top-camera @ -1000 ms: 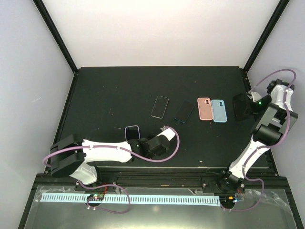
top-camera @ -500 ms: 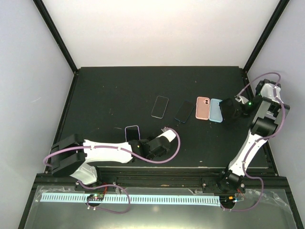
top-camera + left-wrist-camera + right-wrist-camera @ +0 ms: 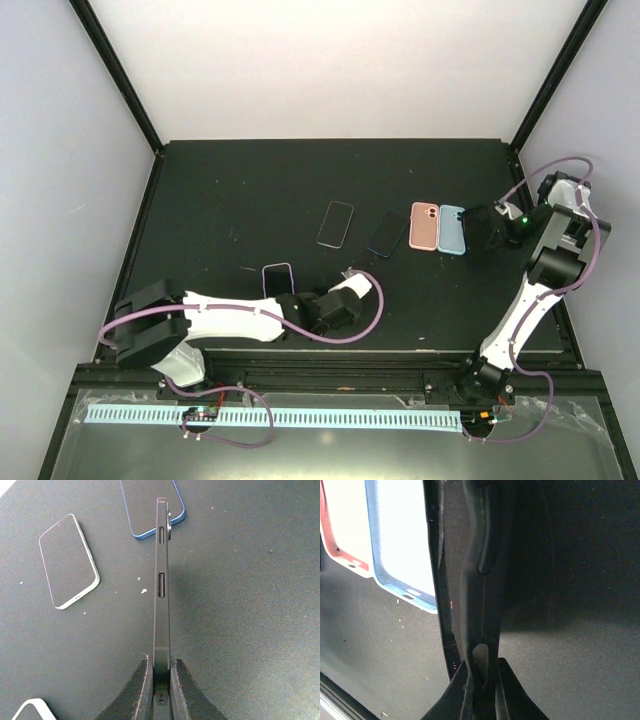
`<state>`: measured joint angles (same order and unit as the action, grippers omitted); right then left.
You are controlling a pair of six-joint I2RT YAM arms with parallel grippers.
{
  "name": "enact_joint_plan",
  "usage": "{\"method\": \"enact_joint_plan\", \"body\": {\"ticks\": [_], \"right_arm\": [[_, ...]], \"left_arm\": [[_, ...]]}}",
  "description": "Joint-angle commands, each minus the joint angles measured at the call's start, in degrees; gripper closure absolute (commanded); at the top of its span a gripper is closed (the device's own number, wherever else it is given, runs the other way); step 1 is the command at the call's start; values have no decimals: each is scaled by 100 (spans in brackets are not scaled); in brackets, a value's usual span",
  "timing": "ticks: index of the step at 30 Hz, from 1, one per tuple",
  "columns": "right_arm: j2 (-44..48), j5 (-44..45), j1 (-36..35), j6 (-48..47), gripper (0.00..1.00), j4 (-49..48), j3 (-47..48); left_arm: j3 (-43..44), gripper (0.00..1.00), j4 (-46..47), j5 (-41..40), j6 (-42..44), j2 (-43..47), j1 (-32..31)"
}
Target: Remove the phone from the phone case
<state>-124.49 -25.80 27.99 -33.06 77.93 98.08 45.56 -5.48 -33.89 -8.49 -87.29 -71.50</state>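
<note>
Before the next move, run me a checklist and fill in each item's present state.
1. Left gripper shut on the dark phone: ok.
2. Right gripper shut on the black case: ok.
3. Phone fully out of the case: ok.
4. Black case apart from the blue case lying on the table: cannot tell.
5. Held phone lifted off the table: cannot tell.

A matte black table [image 3: 250, 190] sits inside a booth of plain white walls [image 3: 330, 70], with black posts [image 3: 116, 75] rising from its far corners. Light is soft and even; pale specks [image 3: 143, 590] dot the tabletop.
</note>
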Motion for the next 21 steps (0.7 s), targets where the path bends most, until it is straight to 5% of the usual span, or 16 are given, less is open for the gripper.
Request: {"method": "enact_joint_plan", "body": {"ticks": [1, 6, 15, 21], "right_arm": [[78, -201, 119, 249, 99, -343, -141], [-80, 3, 122, 450, 95, -492, -112], [143, 78, 126, 328, 43, -664, -303], [594, 129, 122, 273, 39, -815, -497]], "left_arm": [[559, 98, -140, -513, 381, -300, -154], [1069, 99, -624, -1182, 708, -981, -317], [1421, 98, -906, -1325, 993, -1816, -465], [1834, 98, -1188, -1350, 1156, -2640, -432]]}}
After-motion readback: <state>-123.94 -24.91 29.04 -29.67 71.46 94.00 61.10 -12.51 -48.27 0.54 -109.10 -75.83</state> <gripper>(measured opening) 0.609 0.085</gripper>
